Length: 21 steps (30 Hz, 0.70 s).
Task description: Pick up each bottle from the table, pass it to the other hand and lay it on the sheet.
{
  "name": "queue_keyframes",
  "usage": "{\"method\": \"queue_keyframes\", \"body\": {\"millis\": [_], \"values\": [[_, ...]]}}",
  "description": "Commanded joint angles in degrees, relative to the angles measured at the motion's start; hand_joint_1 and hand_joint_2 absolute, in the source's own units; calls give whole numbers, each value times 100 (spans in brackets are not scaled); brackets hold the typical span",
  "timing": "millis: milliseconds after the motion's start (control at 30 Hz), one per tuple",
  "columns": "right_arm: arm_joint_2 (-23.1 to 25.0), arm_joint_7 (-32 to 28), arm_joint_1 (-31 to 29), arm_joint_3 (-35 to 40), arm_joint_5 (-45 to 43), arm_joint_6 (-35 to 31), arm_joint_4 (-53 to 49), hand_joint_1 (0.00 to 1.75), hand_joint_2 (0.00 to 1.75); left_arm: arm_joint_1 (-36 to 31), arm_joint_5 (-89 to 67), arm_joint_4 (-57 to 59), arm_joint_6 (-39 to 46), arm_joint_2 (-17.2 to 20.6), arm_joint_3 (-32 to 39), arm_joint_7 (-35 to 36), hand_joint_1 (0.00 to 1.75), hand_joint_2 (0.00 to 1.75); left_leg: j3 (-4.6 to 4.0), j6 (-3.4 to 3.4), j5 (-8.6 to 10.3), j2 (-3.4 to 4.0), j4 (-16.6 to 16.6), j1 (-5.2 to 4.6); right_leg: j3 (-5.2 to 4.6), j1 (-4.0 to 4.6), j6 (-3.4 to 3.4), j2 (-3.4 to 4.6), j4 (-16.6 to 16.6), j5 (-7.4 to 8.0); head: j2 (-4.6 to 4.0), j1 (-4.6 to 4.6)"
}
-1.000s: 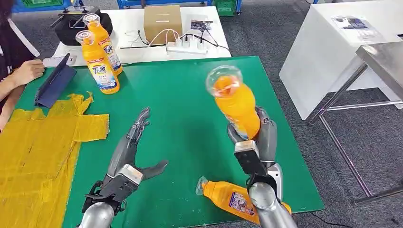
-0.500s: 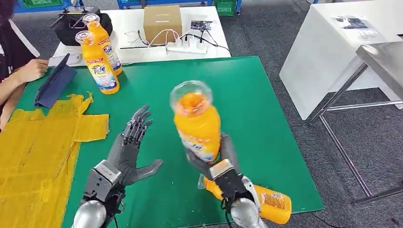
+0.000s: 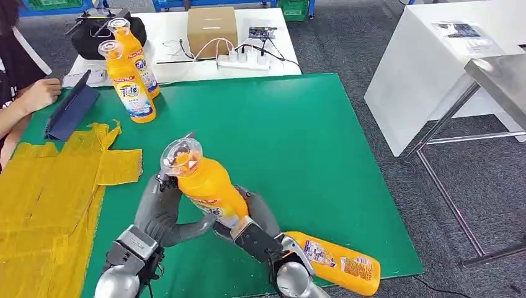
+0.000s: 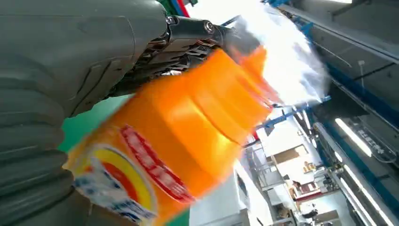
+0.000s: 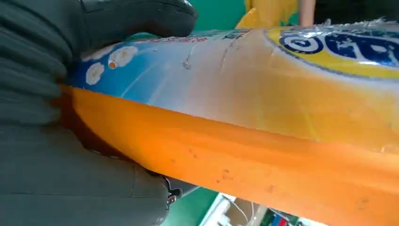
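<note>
Clearly my right hand (image 3: 248, 226) had its fingers (image 5: 141, 16) wrapped around the lower body of the orange bottle (image 3: 208, 186), holding it tilted above the green worktop (image 3: 298, 136) with its cap end leaning toward my left side. My left hand (image 3: 162, 211) stood against the bottle's other flank, its fingers (image 4: 197, 35) spread and reaching up toward the neck, thumb under the label; whether they had truly closed I could not tell. I judged the bottle full and fairly heavy, its plastic stiff but its glossy label slick, so the waist below the shoulder seemed the safest place to grip. A second bottle (image 3: 335, 264) lay on its side near the worktop's near edge. Two more bottles (image 3: 130, 74) stood upright at the far left corner. The yellow sheet (image 3: 43, 198) lay to my left.
</note>
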Motion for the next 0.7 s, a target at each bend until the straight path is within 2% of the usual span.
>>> {"method": "queue_keyframes", "body": {"millis": [33,267,400,600,700], "values": [[-34,12,-289,87,-11,23,567,162,175,-130,-303,76,92,115,-320,-76,0,175,25,2,-9,7,-3,0,24,2,-11,8,-4,-7,0,0],[-37,-7,-281,58,-2,55,388,164,175,-132,-659,266,131,162,-652,-112,0,175,15,3,-4,2,-4,-3,14,-2,-7,2,-3,-4,0,0],[-41,-209,-142,226,175,-31,-103,175,175,-125,-706,545,195,38,-563,32,0,175,27,3,-10,2,-3,-2,26,-1,-13,3,-2,-9,0,0],[-164,-257,50,1110,1373,-733,-967,175,175,-233,-512,967,162,-172,-195,135,0,175,17,2,-9,4,0,-2,13,-1,-11,4,2,-9,0,0],[-142,-241,74,1139,1397,-763,-969,175,175,-253,-492,973,153,-169,-168,140,0,175,21,2,-9,6,-3,-1,16,1,-10,5,-2,-8,0,0]]}}
